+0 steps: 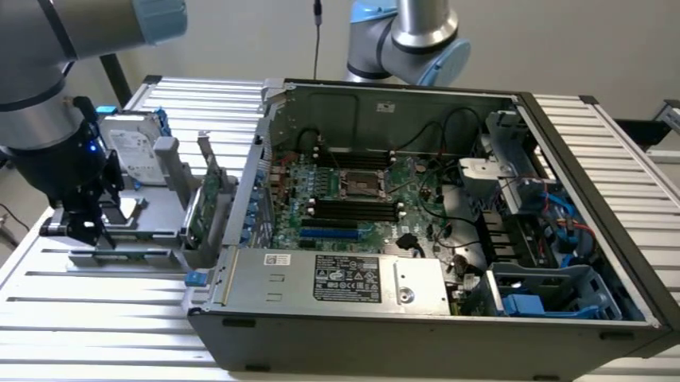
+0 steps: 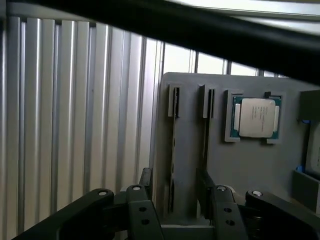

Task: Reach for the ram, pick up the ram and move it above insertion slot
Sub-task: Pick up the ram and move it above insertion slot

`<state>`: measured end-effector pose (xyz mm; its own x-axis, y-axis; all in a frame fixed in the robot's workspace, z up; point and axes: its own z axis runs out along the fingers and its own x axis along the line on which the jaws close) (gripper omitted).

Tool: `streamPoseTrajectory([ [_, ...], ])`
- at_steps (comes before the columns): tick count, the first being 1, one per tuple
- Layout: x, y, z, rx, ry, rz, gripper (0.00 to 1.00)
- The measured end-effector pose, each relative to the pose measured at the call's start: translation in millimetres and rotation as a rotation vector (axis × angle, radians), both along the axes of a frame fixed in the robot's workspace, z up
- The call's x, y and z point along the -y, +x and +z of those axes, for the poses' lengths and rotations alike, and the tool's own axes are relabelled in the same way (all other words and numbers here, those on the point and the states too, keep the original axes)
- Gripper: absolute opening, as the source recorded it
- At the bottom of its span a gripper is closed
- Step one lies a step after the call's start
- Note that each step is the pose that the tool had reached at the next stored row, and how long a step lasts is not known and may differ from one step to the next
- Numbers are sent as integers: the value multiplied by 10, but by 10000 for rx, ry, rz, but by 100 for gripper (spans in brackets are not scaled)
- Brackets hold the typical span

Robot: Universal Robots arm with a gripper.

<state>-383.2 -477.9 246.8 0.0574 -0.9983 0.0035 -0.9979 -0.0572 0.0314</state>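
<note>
Currently | step: reach, judged near done | gripper (image 2: 175,187) low over grey holder (image 2: 250,170), jaws spread astride ram (image 2: 172,140) | grasp pending: needs centred, square closure on thin board

The ram (image 2: 172,150) is just a thin dark edge to me. At nine o'clock in the exterior view, my arm (image 1: 43,103) hides part of the hard drive (image 1: 133,150).
</note>
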Motion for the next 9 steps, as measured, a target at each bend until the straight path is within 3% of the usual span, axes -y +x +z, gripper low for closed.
streamPoseTrajectory([
  [9, 1, -44, -164, 0, 0, -1, 48],
])
